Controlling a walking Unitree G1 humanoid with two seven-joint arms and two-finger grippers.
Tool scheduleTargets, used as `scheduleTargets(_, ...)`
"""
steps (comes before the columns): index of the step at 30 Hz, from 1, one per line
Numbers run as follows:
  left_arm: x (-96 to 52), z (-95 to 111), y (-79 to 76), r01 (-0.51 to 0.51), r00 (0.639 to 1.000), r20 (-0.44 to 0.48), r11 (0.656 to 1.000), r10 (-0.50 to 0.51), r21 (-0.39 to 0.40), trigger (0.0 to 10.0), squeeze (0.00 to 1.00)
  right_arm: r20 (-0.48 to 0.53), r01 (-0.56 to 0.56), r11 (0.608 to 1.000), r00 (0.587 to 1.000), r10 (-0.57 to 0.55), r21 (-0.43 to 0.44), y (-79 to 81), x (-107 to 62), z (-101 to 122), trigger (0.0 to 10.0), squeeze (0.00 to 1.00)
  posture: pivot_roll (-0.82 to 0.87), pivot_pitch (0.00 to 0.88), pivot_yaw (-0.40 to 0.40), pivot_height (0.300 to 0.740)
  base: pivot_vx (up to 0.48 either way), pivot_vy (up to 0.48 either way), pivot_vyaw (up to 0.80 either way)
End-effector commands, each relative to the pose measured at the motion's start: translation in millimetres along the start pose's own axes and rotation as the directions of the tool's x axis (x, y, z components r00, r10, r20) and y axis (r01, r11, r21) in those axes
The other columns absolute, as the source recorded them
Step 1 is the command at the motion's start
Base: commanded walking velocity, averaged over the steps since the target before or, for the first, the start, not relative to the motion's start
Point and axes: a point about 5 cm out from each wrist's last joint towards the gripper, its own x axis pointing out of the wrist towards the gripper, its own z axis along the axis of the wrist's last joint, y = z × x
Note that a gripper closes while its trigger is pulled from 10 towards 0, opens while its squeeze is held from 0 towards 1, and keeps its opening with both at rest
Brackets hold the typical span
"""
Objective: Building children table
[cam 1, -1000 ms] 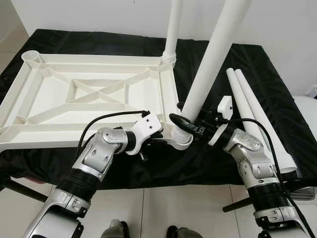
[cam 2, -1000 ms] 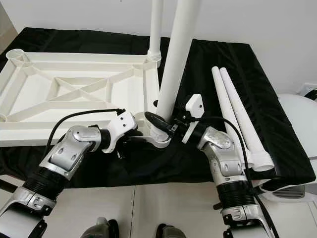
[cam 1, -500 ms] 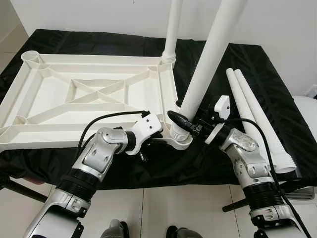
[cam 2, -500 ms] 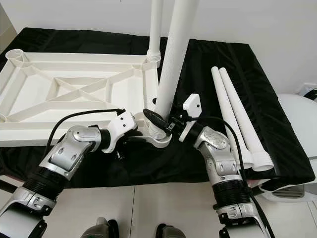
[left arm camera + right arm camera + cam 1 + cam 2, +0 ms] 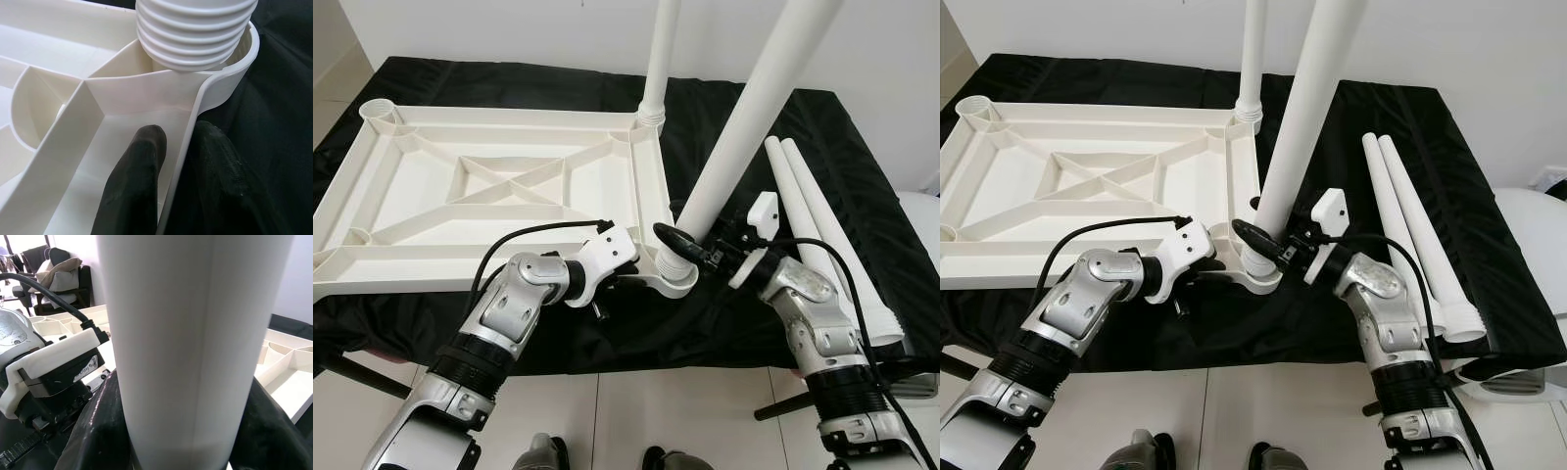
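Observation:
The white tabletop (image 5: 499, 186) lies underside up on the black cloth. One white leg (image 5: 660, 59) stands upright in its far right corner socket. A second leg (image 5: 754, 108) leans to the right, its ribbed end (image 5: 195, 29) sitting in the near right corner socket (image 5: 674, 279). My right gripper (image 5: 690, 247) is shut on this leg just above the socket. My left gripper (image 5: 631, 279) is shut on the tabletop's near right rim (image 5: 188, 142), one finger (image 5: 134, 186) inside the frame, the other outside.
Two more white legs (image 5: 818, 220) lie side by side on the cloth at the right. The table's front edge runs just below my grippers, with tiled floor beneath. A white wall stands behind.
The leg held by my right gripper has tilted further to the right at its top. The left gripper has stayed on the rim. The camera has shifted slightly.

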Motion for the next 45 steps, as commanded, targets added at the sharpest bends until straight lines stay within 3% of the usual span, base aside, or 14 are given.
scheduleTargets(1,-0.4,6,2.9,-0.046,0.999,0.017,0.999,0.046,0.027,10.0,0.0,-0.248,0.03,0.983,0.969,0.016,0.179,12.7,-28.3,-53,10.0,0.0,-0.06,0.166,-0.006,0.74,0.0,0.0,0.0)
scheduleTargets(13,-0.2,6,3.7,-0.047,0.999,0.018,0.998,0.046,0.03,10.0,0.0,-0.215,0.008,0.982,0.976,0.034,0.189,17.8,-27.4,-49,10.0,0.0,-0.05,0.16,-0.004,0.74,0.0,0.0,0.0)
scheduleTargets(31,1.5,8,4.4,-0.052,0.998,0.024,0.998,0.051,0.04,10.0,0.0,-0.2,0.043,0.982,0.98,-0.005,0.185,5.0,-23.2,-41,10.0,0.0,-0.06,0.152,-0.002,0.74,0.0,0.0,0.0)
scheduleTargets(45,0.2,9,5.1,-0.063,0.998,0.025,0.997,0.062,0.048,10.0,0.0,-0.274,0.023,0.986,0.961,0.023,0.164,9.1,-6.2,-47,10.0,0.0,-0.05,0.154,-0.001,0.74,0.0,0.0,0.0)
